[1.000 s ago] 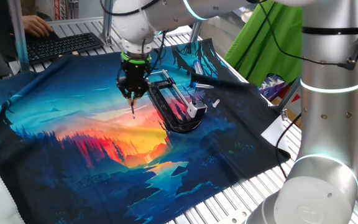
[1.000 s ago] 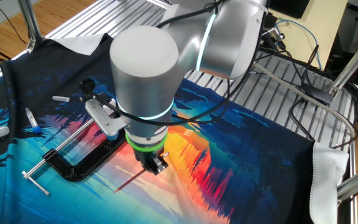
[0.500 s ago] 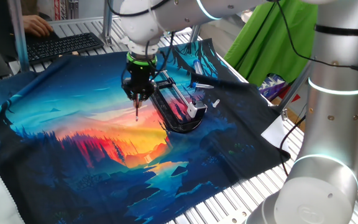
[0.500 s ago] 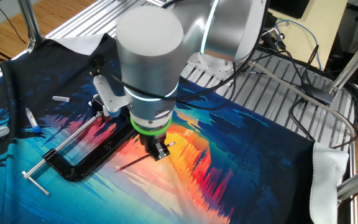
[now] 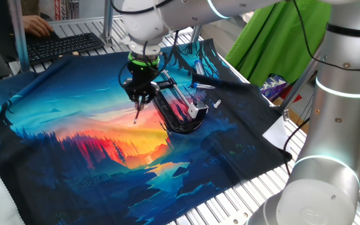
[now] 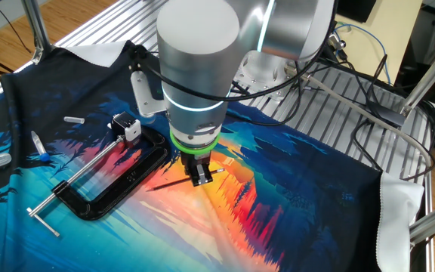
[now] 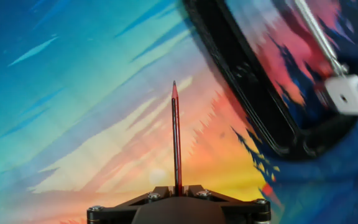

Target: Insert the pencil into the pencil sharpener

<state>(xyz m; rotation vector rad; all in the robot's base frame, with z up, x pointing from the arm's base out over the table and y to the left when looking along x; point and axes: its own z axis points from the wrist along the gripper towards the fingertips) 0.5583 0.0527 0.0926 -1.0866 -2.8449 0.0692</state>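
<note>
Pincer [image 7: 178, 190] lifted and rolled, pencil [image 7: 175, 137] clamped crosswise

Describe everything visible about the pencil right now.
The pencil is a thin, straight, dark reddish-brown stick ending in a sharpened dark point. The gripper is shut partway along it, towards its blunt end, so most of its length sticks out beyond the fingertips. In the fixed views it hangs in the air above the colourful printed cloth, held crosswise and touching nothing but the fingers. It sits just beside the black C-clamp, clear of it.
</note>
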